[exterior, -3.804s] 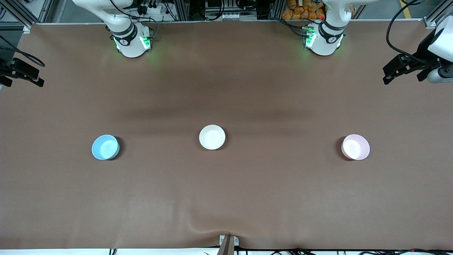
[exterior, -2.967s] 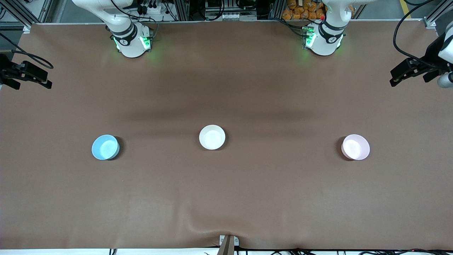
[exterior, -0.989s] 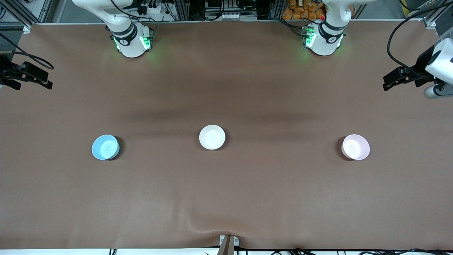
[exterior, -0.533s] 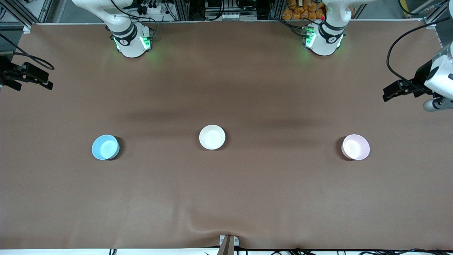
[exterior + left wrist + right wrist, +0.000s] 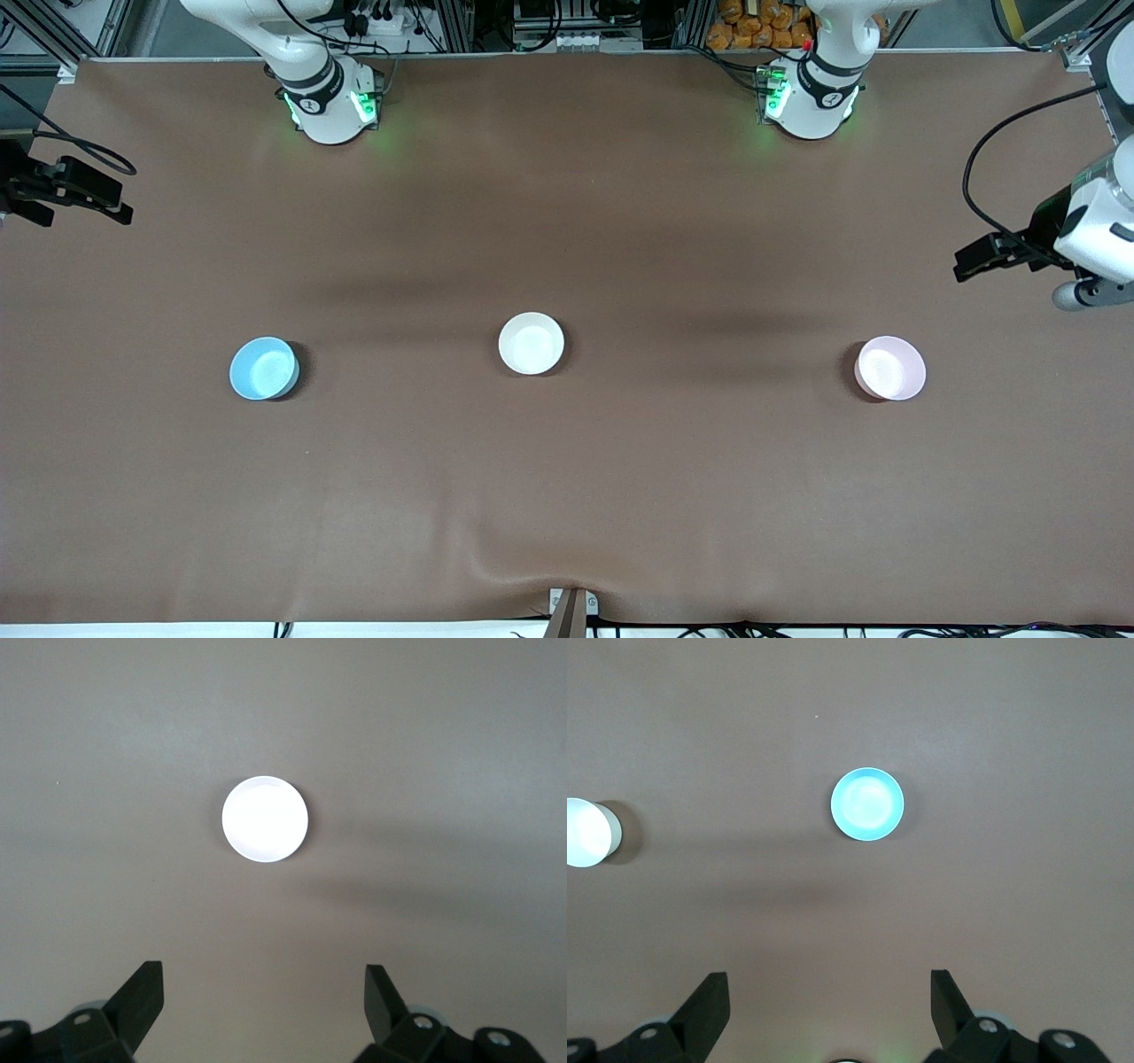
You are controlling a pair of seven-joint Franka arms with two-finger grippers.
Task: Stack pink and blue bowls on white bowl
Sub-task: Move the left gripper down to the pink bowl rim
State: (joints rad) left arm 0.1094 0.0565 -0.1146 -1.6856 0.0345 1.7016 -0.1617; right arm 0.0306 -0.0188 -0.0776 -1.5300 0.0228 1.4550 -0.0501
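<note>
Three small bowls stand in a row on the brown table. The blue bowl (image 5: 264,369) is toward the right arm's end, the white bowl (image 5: 531,343) in the middle, the pink bowl (image 5: 889,368) toward the left arm's end. My left gripper (image 5: 966,263) hangs high over bare table at its end, open and empty. In its wrist view the pink bowl (image 5: 265,819) looks almost white, ahead of the left gripper (image 5: 263,979). My right gripper (image 5: 115,202) waits open over its table end. Its wrist view shows the blue bowl (image 5: 867,804), the white bowl (image 5: 586,833) and the right gripper (image 5: 828,979).
The two arm bases (image 5: 330,105) (image 5: 811,99) stand at the table's edge farthest from the front camera. The brown cover has a wrinkle (image 5: 496,567) by a small bracket (image 5: 571,610) at the nearest edge.
My left gripper has swung along the table's end toward the pink bowl. The right gripper and all three bowls have stayed put.
</note>
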